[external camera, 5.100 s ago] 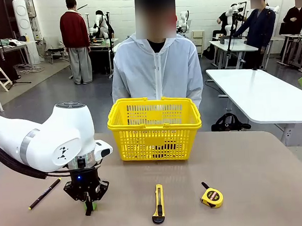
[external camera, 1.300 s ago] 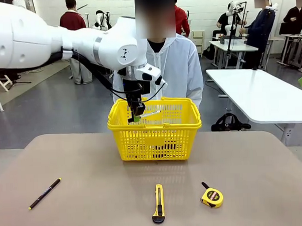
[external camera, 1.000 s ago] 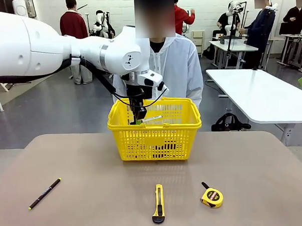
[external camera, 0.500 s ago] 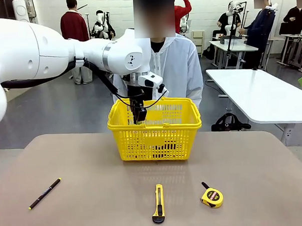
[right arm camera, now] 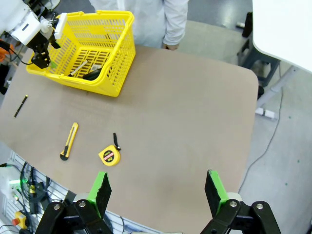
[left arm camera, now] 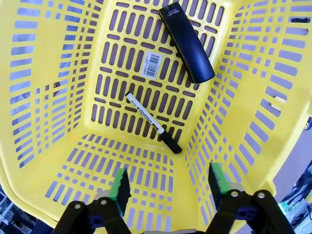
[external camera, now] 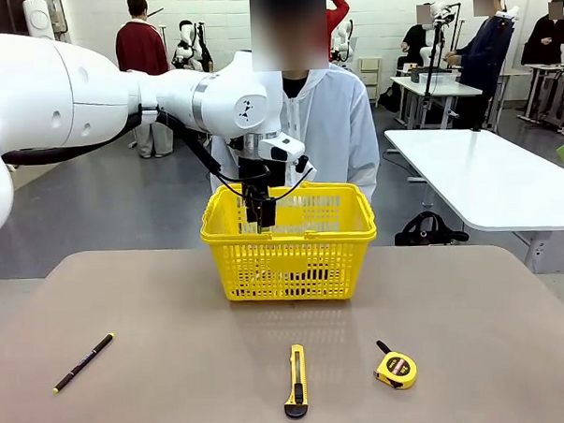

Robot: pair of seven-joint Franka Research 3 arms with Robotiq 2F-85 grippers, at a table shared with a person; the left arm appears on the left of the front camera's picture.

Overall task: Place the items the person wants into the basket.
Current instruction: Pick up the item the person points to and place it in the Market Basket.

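Left gripper (left arm camera: 168, 181) hangs over the basket (left arm camera: 58, 73), fingers wide and empty; the marker (left arm camera: 152, 123) lies on its floor. Right gripper (right arm camera: 158, 187) gapes wide too. Knife (external camera: 295, 379) lies on the table (external camera: 178, 394).

Bright, even indoor light falls from overhead, with no harsh glare. The basket (external camera: 290, 258) casts only a faint, soft-edged shadow on the matte worktop (external camera: 174, 310). The front view is sharp both near and far. Both wrist views show wide-angle stretching toward their edges. The left tool (left arm camera: 167, 181), close to the lens, looks slightly soft.
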